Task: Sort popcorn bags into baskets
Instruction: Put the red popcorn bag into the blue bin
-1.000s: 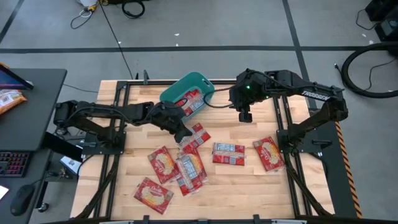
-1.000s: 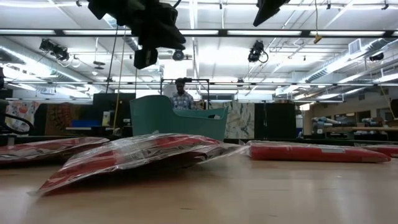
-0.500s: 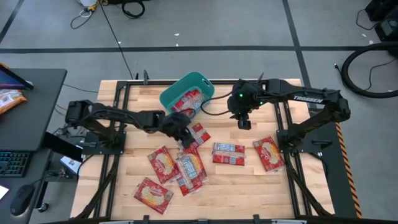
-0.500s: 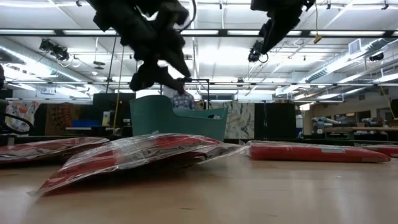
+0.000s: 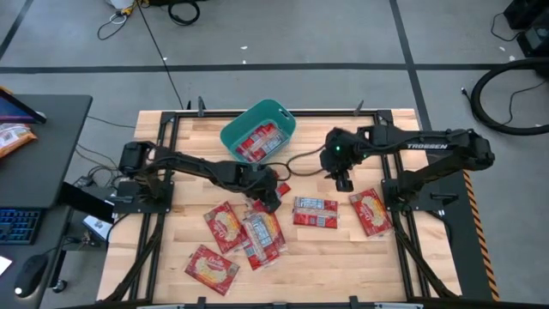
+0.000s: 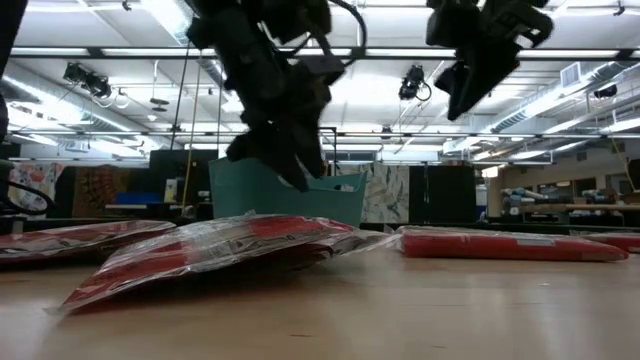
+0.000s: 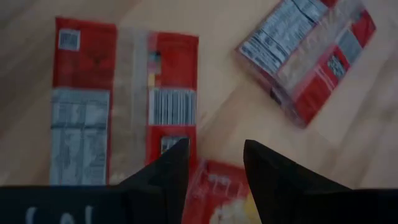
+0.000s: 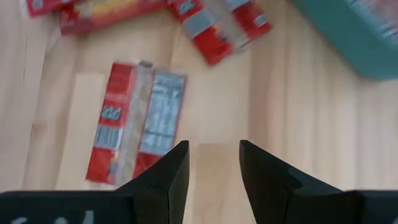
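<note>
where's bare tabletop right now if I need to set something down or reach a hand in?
Free: the table strip left of the teal tub, and the front right stretch below the popcorn bags and. Crowded: centre to front left, where bags overlap under the left gripper; the right gripper hovers over the middle.

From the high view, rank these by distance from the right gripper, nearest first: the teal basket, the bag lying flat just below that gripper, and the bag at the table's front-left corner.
Measured from the right gripper:
1. Bag just below it, mid-table, nearest.
2. Teal basket, at the back edge, left of the gripper.
3. Front-left corner bag, farthest.
</note>
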Tool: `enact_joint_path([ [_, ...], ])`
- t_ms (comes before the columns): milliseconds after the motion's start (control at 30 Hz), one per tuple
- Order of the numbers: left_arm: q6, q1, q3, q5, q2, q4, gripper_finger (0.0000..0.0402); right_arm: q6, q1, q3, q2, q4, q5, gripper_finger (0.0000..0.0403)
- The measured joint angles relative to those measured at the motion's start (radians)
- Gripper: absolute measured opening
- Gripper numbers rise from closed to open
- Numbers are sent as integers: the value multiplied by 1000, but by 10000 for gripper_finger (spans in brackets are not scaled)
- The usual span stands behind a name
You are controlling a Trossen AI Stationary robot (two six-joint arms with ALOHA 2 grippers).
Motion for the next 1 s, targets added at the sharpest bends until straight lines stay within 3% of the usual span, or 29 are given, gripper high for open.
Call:
enact_joint_path([
  [367, 5, 10, 71, 60, -36, -35, 148, 95, 118, -166, -2, 90, 6, 146],
  [533, 35, 21, 104, 60, -97, -154, 142, 181, 173, -212, -3, 178, 9, 146],
  [767, 96, 19, 105, 4, -225, -182, 141, 293, 287, -231, 61, 333, 158, 146],
  [1000, 115, -17, 105, -24, -348, -171, 141, 422, 397, -231, 167, 450, 201, 146],
])
